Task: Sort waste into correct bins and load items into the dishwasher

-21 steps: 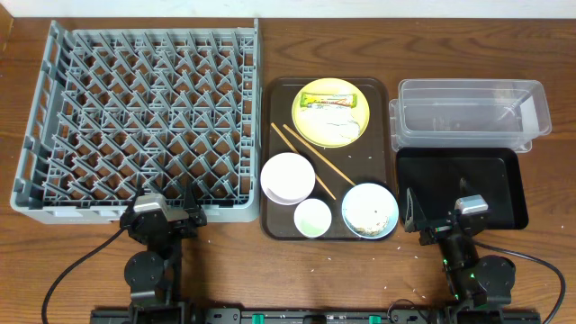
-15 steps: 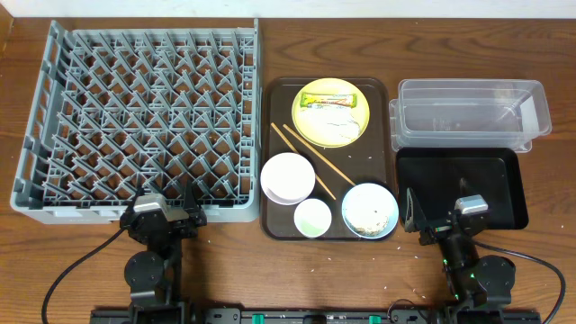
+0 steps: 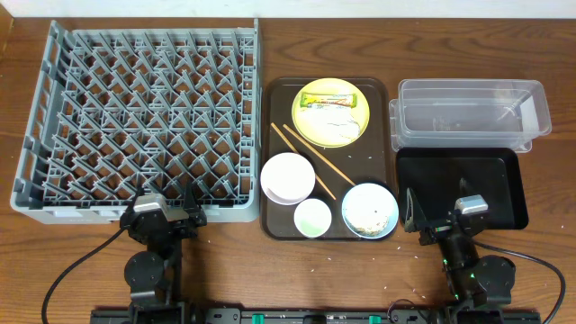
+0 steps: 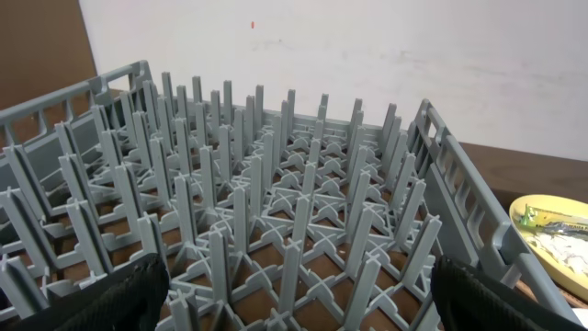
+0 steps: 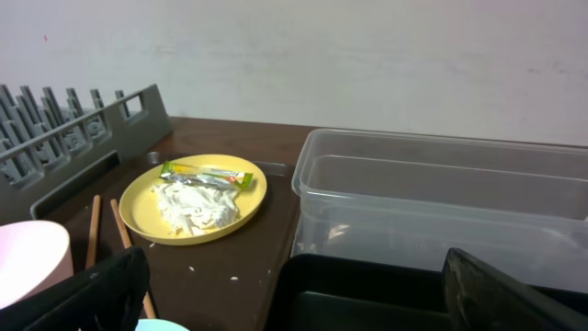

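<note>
Two tools parked at the near edge of the worktop (image 3: 270, 270), each with fingers spread wide and clamped on nothing. Finds the left tool (image 3: 166, 205) right at the near wall of the grey dish rack (image 3: 144, 117), aimed into it. Through the left wrist camera, shows its dark fingers (image 4: 101, 299) in the lower corners, with the rack's pegs filling the space between them.

Finds the right tool (image 3: 439, 214) at the near left corner of the black tray (image 3: 459, 180), one finger near the tray's left edge, the other over the tray itself. Beyond the black tray, touching it or nearly so, the clear tub (image 3: 468, 112), straight ahead of this tool.

Just left of the right tool, apart from it, the light blue bowl (image 3: 347, 202) with rice grains (image 3: 371, 214) and beige scraps inside. Sits on the dark brown serving tray (image 3: 378, 153), between rack and bins.

On the same serving tray:
- a small white cup (image 3: 313, 217)
- a larger white bowl (image 3: 288, 177)
- chopsticks (image 3: 306, 160) lying diagonally
- at the far end, the yellow plate (image 3: 309, 129), carrying the snack wrapper (image 3: 329, 102) and crumpled white paper (image 3: 331, 121)

All of these well apart from both tools. A few more rice grains loose on the worktop by the serving tray's near edge.
</note>
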Controlling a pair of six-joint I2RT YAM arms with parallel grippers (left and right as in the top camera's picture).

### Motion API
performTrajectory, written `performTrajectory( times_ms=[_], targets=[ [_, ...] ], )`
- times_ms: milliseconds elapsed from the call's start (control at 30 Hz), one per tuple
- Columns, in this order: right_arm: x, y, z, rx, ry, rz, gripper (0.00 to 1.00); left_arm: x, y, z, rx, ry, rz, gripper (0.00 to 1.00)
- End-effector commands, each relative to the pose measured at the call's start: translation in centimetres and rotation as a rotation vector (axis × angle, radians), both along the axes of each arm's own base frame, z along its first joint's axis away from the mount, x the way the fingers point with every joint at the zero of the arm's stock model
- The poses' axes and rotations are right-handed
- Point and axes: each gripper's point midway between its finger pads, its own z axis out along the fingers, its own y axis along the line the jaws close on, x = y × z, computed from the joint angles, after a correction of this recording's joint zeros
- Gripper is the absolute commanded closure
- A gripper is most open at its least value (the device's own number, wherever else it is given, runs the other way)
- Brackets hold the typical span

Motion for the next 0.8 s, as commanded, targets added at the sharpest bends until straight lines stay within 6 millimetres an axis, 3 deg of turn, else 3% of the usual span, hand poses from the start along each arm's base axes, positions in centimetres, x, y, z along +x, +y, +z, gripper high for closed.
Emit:
performTrajectory(
  times_ms=[0, 767],
  targets=[
    [-0.03, 0.21, -0.14, -0.011, 0.002, 0.006, 0.01, -0.11, 0.29, -1.7, 0.006, 0.05, 0.015, 0.08],
    [0.11, -0.53, 0.01, -0.039, -0.009, -0.035, 0.01, -0.11, 0.3, -1.7, 0.007, 0.05, 0.015, 0.07]
  ],
)
